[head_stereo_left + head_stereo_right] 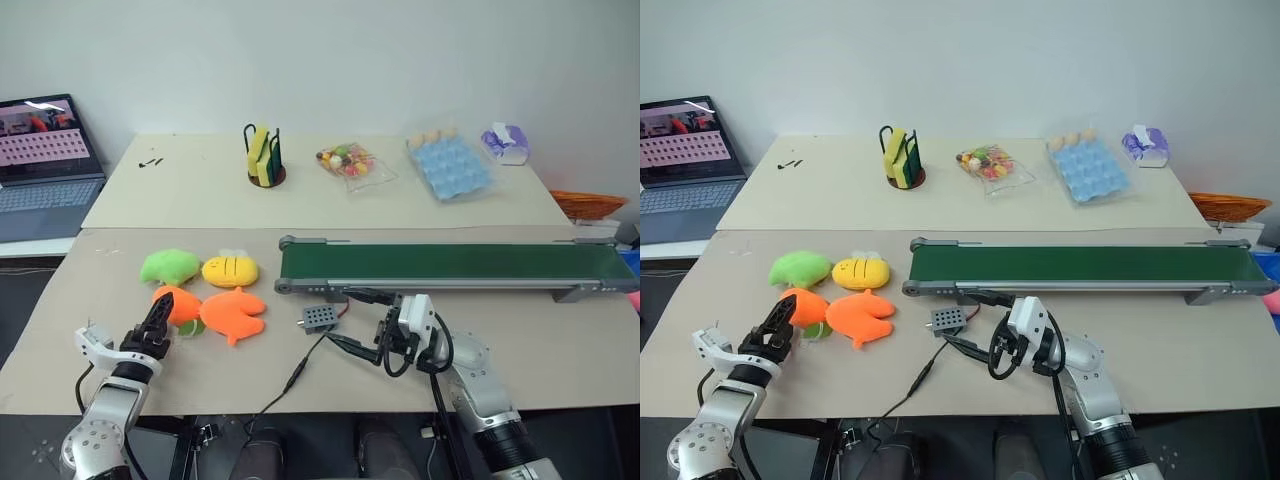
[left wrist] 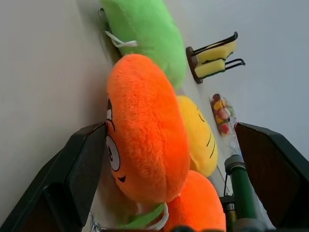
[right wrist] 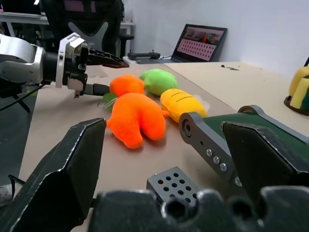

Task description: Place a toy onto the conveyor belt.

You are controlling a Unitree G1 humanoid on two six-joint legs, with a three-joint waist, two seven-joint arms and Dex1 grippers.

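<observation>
Straddling the toy (image 1: 177,303) on the bench (image 1: 560,350), the left claw (image 1: 157,322) is spread wide; it should push deeper before pinching, avoiding the fish plush (image 1: 234,314). The conveyor belt (image 1: 450,266) waits rightward; the right claw (image 1: 372,349) hangs spread, empty.

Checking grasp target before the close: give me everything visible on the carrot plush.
The toy is a small rounded orange plush with a fuzzy surface, a stitched face and a green leafy tuft. It lies on the table among the green, bee and fish plushes, between the spread fingers of the left gripper, not yet clamped.
</observation>
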